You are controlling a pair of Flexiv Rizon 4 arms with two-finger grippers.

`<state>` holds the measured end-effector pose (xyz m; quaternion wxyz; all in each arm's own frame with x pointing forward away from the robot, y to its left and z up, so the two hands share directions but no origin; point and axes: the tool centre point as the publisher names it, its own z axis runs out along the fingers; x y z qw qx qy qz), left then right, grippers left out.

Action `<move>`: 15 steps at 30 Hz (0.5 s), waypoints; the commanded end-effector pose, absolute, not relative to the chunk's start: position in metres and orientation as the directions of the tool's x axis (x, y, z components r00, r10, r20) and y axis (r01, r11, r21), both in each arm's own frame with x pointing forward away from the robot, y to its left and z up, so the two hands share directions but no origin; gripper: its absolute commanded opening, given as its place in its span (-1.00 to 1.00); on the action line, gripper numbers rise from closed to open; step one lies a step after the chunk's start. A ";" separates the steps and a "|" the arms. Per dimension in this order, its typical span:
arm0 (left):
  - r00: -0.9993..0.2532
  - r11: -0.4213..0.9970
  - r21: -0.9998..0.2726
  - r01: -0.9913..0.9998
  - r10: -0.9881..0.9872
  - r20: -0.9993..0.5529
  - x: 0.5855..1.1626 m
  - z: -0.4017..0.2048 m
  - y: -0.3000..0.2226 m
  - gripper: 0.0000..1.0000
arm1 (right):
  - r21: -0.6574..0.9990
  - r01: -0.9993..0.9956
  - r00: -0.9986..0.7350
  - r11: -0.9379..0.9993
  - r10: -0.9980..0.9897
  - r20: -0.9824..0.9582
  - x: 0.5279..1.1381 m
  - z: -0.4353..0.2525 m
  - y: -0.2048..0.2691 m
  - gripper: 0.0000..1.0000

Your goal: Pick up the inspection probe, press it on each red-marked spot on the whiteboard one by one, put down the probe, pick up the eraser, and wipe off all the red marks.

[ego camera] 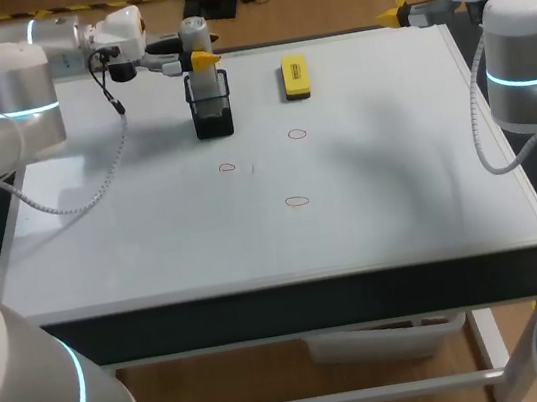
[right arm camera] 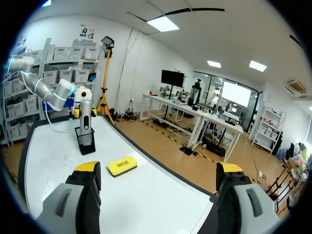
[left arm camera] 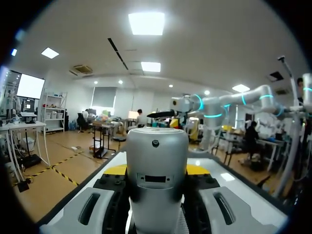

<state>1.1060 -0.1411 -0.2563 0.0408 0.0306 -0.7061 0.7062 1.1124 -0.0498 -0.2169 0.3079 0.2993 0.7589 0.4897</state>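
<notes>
Three red marks [ego camera: 296, 200] lie on the whiteboard [ego camera: 396, 172]. Behind them, the black holder [ego camera: 212, 113] contains the upright inspection probe [ego camera: 193, 32], with the left gripper [ego camera: 199, 60] clamped on its silver top (yellow eraser [ego camera: 295, 76] lying near). The right gripper [right arm camera: 158, 168] hangs with fingers spread wide.

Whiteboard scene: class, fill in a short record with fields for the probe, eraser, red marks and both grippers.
probe: inspection probe upright in black holder
left gripper: shut on the inspection probe
eraser: yellow, lying on whiteboard, apart from the black holder
red marks: three, not wiped
right gripper: open, empty
</notes>
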 end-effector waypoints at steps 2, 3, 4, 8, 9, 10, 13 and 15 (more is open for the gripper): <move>-0.996 0.000 -0.996 -0.090 0.001 0.090 1.100 -0.242 -0.140 -1.00 | 0.927 0.153 -0.632 0.342 0.755 -0.174 1.113 -0.217 -0.050 1.00; -0.996 -0.003 -0.996 -0.088 0.001 0.088 1.099 -0.239 -0.140 -1.00 | 0.927 0.153 -0.632 0.342 0.755 -0.174 1.113 -0.217 -0.050 1.00; -0.997 -0.006 -0.996 -0.083 0.004 0.083 1.099 -0.236 -0.140 -1.00 | 0.927 0.153 -0.632 0.342 0.755 -0.174 1.113 -0.217 -0.050 1.00; -0.998 -0.009 -0.998 -0.069 0.003 0.069 1.096 -0.228 -0.141 -1.00 | 0.927 0.153 -0.632 0.342 0.755 -0.174 1.113 -0.217 -0.050 1.00; -0.998 -0.009 -0.998 -0.063 0.001 0.063 1.095 -0.226 -0.141 -1.00 | 0.927 0.153 -0.632 0.342 0.755 -0.174 1.113 -0.217 -0.050 1.00; -0.998 -0.009 -0.998 -0.063 0.001 0.063 1.095 -0.224 -0.141 -1.00 | 0.927 0.153 -0.632 0.342 0.755 -0.174 1.113 -0.217 -0.050 1.00; -0.998 -0.011 -0.998 -0.058 -0.001 0.058 1.094 -0.217 -0.139 -1.00 | 0.927 0.153 -0.632 0.342 0.755 -0.174 1.113 -0.217 -0.050 1.00; -0.998 -0.012 -0.998 -0.057 -0.004 0.057 1.093 -0.214 -0.139 -1.00 | 0.927 0.153 -0.632 0.342 0.755 -0.174 1.113 -0.217 -0.050 1.00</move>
